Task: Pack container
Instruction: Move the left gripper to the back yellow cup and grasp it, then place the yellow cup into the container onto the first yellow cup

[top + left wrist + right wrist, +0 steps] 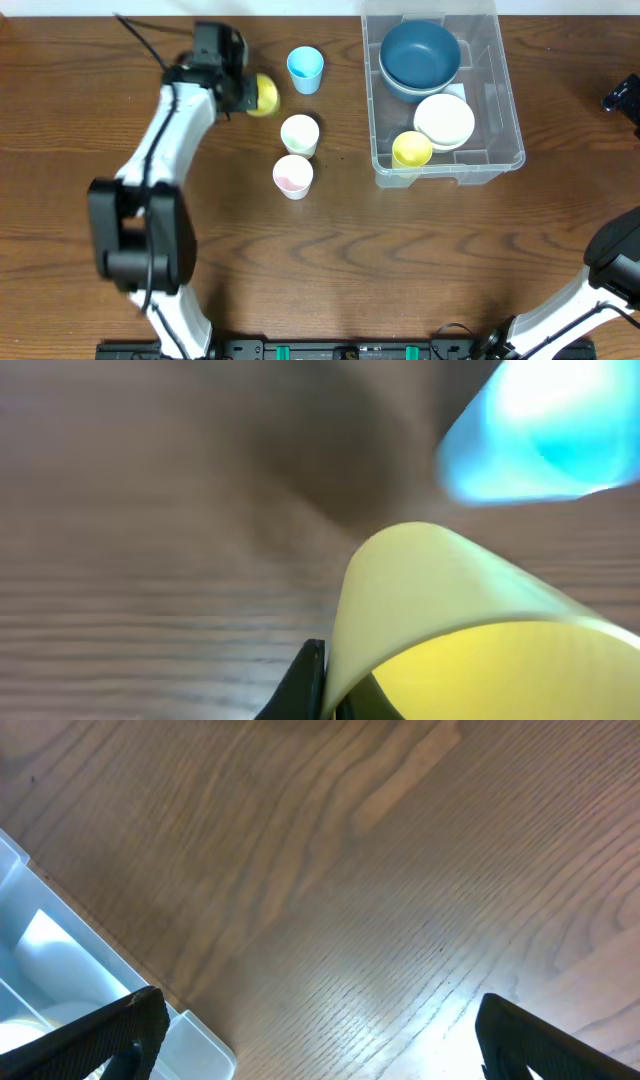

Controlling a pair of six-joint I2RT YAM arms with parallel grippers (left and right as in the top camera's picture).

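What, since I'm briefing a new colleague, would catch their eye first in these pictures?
The clear container at the table's far right, already holding blue bowls, a white bowl and a small yellow cup. Next, the left gripper at the far left, pinching the wall of a second yellow cup, with a blue cup, a cream cup and a pink cup standing between it and the container.

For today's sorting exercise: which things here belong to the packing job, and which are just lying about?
Job: container; left claw gripping yellow cup; likely blue cup, cream cup, pink cup.
Lying about: none seen; right claw open, empty.
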